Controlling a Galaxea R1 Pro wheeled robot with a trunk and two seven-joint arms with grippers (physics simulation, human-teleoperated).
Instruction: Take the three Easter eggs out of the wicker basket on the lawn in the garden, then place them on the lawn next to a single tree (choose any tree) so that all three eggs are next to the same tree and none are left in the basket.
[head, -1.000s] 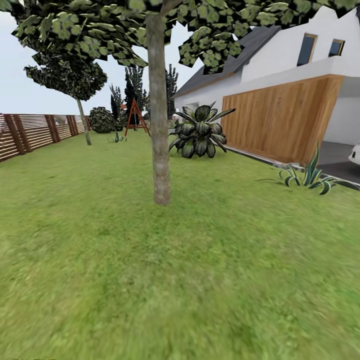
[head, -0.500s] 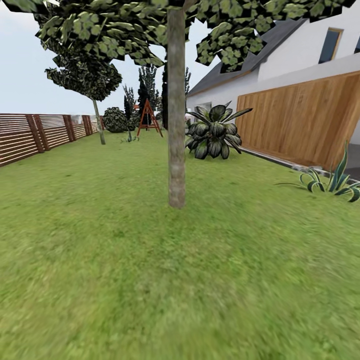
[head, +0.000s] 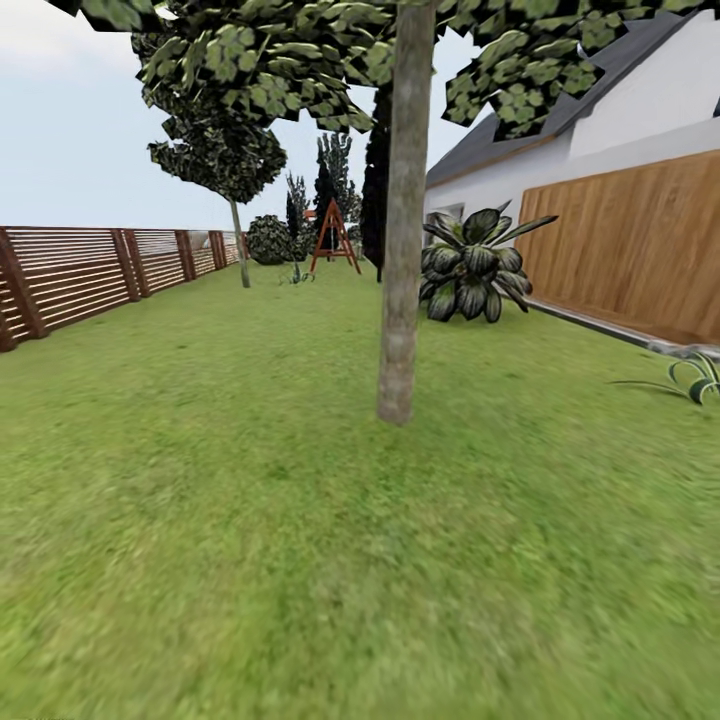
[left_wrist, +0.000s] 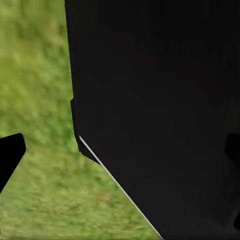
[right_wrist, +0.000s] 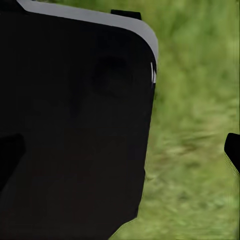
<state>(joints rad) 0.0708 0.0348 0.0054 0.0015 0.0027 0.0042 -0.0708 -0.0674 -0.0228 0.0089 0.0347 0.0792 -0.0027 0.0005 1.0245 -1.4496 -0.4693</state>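
The tree (head: 398, 300) stood a little ahead on the lawn (head: 250, 520), its grey-brown trunk rising just right of the head view's middle into a dark, blocky crown; no basket and no eggs were to be seen anywhere on the grass around it. In the left wrist view the left pincer (left_wrist: 120, 160) showed dark fingertips at both edges of the picture with a black body of the robot between them, so it appeared apart and empty; the right pincer (right_wrist: 120, 150) looked the same, tips wide and nothing held. The risk, as I judged it, was that the robot would drive on toward the trunk without having found the basket, or come so close that its base struck the tree, since the ground near the base lay outside the head view. A slatted fence (head: 90, 270) ran along the left, a broad-leaved plant (head: 475, 270) and a wooden wall (head: 630, 250) stood to the right. Against the pictures from a second and half a second before, the whole scene had slid rightward and the trunk stood larger, so the camera had turned left and come closer; the agave had nearly left the right edge.
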